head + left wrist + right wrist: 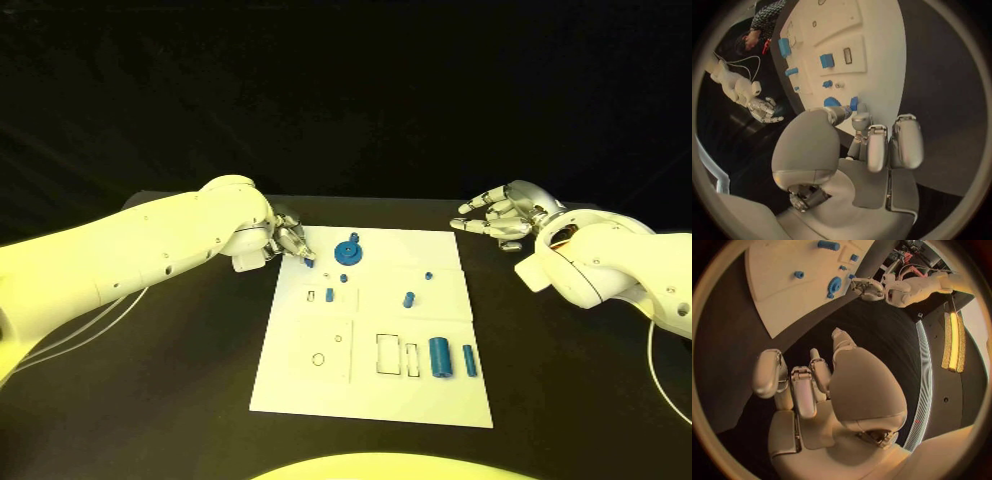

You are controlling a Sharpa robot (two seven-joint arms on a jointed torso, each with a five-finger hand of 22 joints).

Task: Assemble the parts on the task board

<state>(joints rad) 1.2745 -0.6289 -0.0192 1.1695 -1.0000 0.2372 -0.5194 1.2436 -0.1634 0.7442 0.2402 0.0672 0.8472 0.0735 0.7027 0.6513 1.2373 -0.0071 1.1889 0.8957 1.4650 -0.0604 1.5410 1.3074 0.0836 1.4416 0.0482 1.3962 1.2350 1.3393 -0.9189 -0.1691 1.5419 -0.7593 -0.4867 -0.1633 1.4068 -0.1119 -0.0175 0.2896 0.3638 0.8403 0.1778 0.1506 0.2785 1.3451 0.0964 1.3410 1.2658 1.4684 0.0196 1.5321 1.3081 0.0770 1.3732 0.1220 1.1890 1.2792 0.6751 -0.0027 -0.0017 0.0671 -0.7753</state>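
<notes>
Black bench [173, 400]. Left hand [289, 240]: fingers [861, 122] pinch a small blue part [310, 262] at the far-left corner of the white task board [433, 395], beside a blue gear [349, 251]. Right hand [502, 215]: fingers apart, holding nothing, beyond the board's far-right corner.

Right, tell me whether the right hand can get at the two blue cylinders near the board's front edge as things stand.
Probably yes. The right hand hovers open off the task board's far right corner, holding nothing, and the two blue cylinders lie on the board's right side with nothing over or beside them. The left hand is busy at the far left corner.
</notes>
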